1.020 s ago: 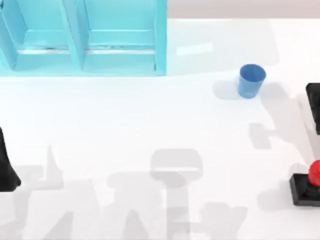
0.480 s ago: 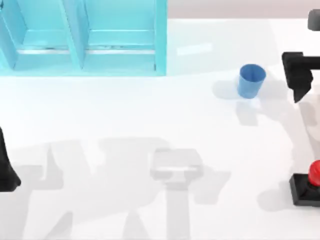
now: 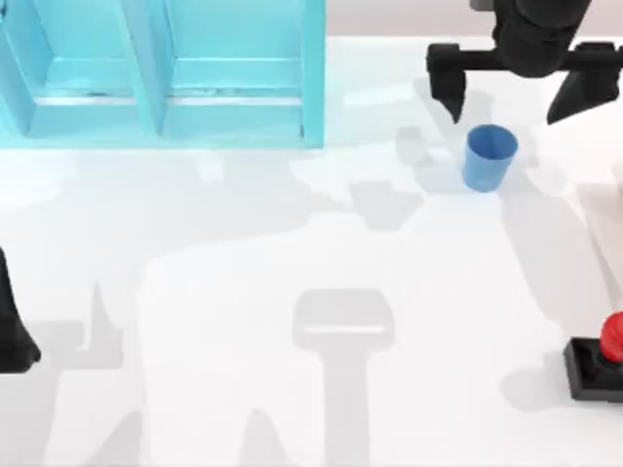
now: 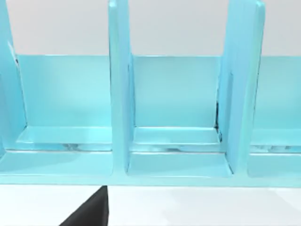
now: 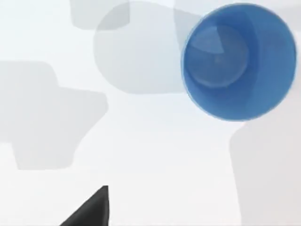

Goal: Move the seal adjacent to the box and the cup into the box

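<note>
Blue cup (image 3: 489, 158) stands upright on the tabletop (image 3: 292, 292), right of the box (image 3: 161, 73) and well apart from the seal (image 3: 602, 358), with the right gripper (image 3: 521, 89) just beyond it, jaws open wide, nearer than the parked left arm (image 3: 12, 321).

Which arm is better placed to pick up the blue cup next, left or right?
Right. The right gripper hangs open just behind the cup on the table's right side, while the left gripper sits parked at the far left edge, across the table.
</note>
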`<action>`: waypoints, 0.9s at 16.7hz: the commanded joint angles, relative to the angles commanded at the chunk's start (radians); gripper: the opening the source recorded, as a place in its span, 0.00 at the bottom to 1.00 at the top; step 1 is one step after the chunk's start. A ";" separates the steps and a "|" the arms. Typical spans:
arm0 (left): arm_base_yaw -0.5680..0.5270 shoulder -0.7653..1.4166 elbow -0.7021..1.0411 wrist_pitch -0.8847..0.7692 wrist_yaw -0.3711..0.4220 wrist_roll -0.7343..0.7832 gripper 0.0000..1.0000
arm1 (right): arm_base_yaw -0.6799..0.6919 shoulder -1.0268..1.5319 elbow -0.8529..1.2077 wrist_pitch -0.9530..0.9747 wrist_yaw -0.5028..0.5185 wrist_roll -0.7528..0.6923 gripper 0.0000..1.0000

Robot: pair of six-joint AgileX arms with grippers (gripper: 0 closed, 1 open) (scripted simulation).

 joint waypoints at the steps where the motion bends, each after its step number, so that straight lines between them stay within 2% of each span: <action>1: 0.000 0.000 0.000 0.000 0.000 0.000 1.00 | 0.004 0.047 0.046 0.008 0.004 0.004 1.00; 4: 0.000 0.000 0.000 0.000 0.000 0.000 1.00 | 0.012 0.128 0.125 0.022 0.011 0.010 1.00; 8: 0.000 0.000 0.000 0.000 0.000 0.000 1.00 | 0.013 0.134 0.131 0.023 0.012 0.010 1.00; 11: 0.000 0.000 0.000 0.000 0.000 0.000 1.00 | 0.008 0.137 0.118 0.037 0.011 0.008 1.00; 15: 0.000 0.000 0.000 0.000 0.000 0.000 1.00 | 0.006 0.173 0.045 0.149 0.011 0.004 1.00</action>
